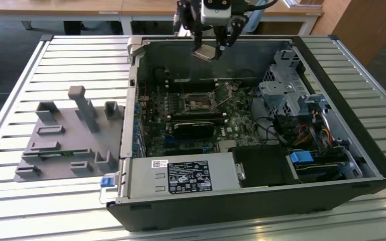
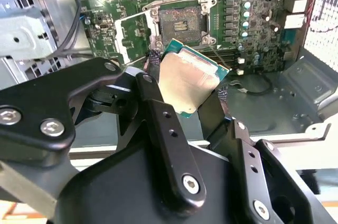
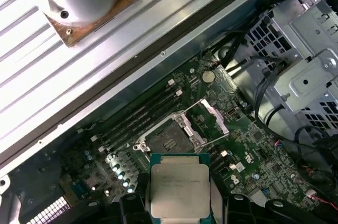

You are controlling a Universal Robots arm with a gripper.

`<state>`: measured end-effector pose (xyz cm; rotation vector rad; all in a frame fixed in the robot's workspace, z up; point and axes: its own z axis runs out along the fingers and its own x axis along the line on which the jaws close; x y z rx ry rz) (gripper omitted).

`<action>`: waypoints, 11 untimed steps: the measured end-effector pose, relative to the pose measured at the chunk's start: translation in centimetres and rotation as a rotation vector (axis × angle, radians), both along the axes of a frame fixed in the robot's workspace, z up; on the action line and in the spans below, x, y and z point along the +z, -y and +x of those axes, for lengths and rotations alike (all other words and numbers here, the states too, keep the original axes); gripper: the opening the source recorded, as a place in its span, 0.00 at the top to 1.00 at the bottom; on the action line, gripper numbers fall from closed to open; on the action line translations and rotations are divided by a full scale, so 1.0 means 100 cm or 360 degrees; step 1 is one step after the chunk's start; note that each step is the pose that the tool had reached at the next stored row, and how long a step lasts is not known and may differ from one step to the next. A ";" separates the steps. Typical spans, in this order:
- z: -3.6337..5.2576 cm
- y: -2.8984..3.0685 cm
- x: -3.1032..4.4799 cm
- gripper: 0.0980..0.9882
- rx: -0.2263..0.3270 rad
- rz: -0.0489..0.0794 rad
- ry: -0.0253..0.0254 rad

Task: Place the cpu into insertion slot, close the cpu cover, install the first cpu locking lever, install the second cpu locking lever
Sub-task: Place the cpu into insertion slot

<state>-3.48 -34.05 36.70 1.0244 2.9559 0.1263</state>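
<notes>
Two black fingers point(image 2: 158, 114) of the gripper point(image 1: 208, 48) are closed on opposite edges of the cpu point(image 1: 206, 52), its pale metal face turned toward both wrist cameras. In the exterior view the arm comes down from above the far wall of the open computer case point(image 1: 354, 165). Its wrist points downward and the gripper hangs well above the insertion slot point(image 1: 198, 103), toward that far wall. The chip sits slightly tilted between the fingers rather than level.

In the second wrist view the cpu point(image 2: 191, 81) hides part of the motherboard point(image 2: 253, 18) just beside the insertion slot point(image 2: 179, 22), which lies bare, its dark centre exposed. In the first wrist view the cpu cover point(image 3: 215, 118) stands swung open at one side of the slot point(image 3: 166, 140).

Nearer the exterior camera than the slot, a power supply point(image 1: 179, 176) sits at the case's front edge. Well apart from the slot, toward the exterior view's left, a grey fixture point(image 1: 66, 138) rests on the slatted table point(image 1: 18, 75).
</notes>
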 end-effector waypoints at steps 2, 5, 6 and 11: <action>0.0000 0.0000 -0.0001 0.51 -0.0036 0.0000 0.00000; 0.0000 0.0000 -0.0002 0.51 -0.0091 -0.0001 0.00000; 0.0000 0.0000 -0.0002 0.51 -0.0111 -0.0001 0.00000; 0.0000 0.0000 -0.0005 0.51 -0.0212 -0.0002 0.00000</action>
